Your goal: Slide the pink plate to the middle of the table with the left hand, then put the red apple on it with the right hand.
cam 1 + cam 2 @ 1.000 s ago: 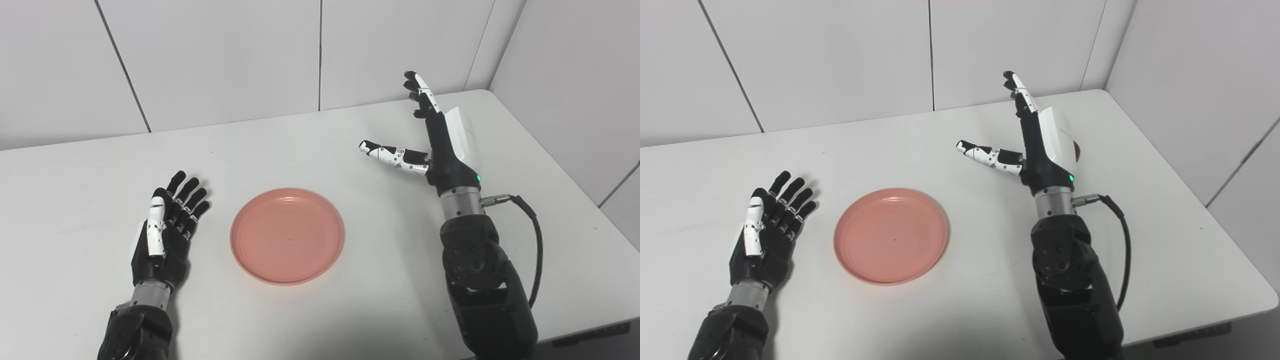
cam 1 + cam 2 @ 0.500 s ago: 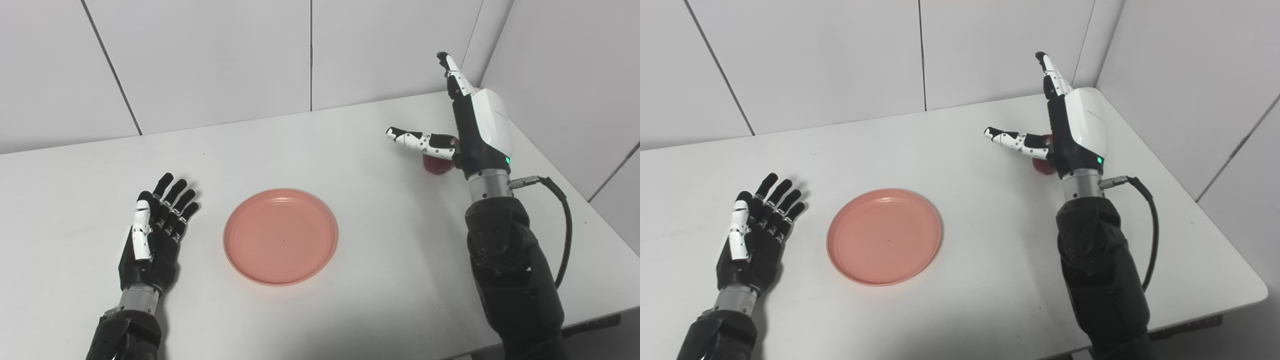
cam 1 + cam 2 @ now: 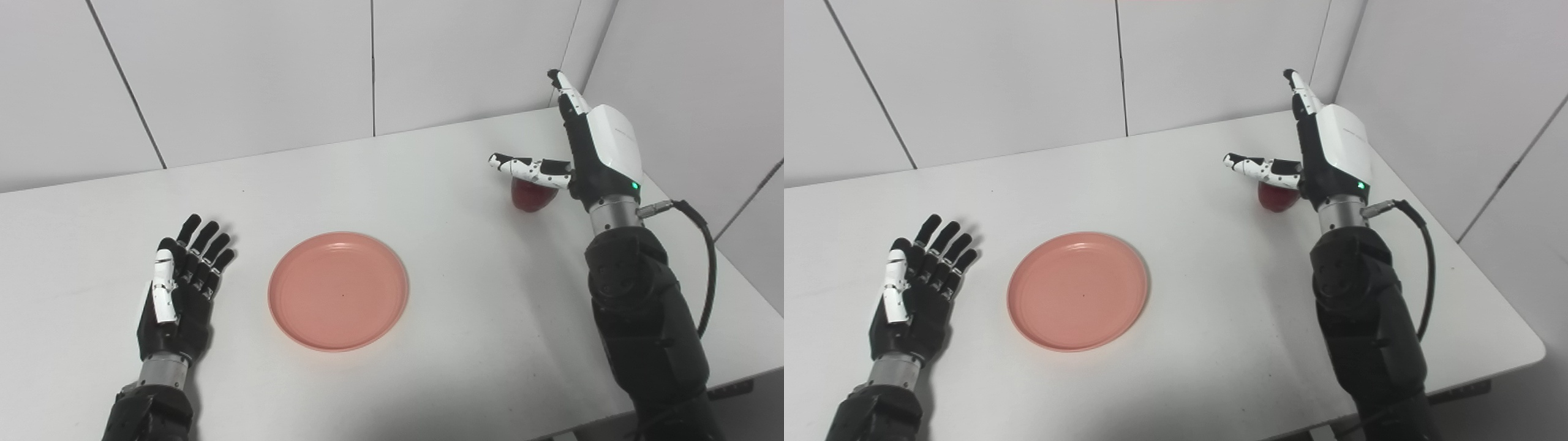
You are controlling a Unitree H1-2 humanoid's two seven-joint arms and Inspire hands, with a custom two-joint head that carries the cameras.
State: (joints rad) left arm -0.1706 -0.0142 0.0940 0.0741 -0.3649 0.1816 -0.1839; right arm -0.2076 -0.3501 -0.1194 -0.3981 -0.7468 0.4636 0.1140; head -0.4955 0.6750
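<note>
The plate, pink and round, lies flat near the middle of the tabletop, a little toward the near edge. Nothing is on it; its shallow rim and a small dark speck at its centre are plain to see.

The apple, red, sits on the tabletop well apart from the plate, off toward the far right corner. Only part of it shows, because the thumb of the right hand crosses in front of its upper side.

The right hand stands over the apple with its fingers stretched out straight toward the back wall and its thumb held out sideways to the left, wide apart from the fingers. It is spread and holds nothing. The thumb lies just above the apple; whether it touches the fruit cannot be told. A green light glows near the wrist, and a black cable loops out from the wrist down beside the forearm.

The left hand rests low at the left of the tabletop, near the plate's left rim but clear of it. Its fingers are extended and slightly fanned, pointing away from the robot, and it grips nothing.

White panelled walls close in the tabletop at the back and on the right.
</note>
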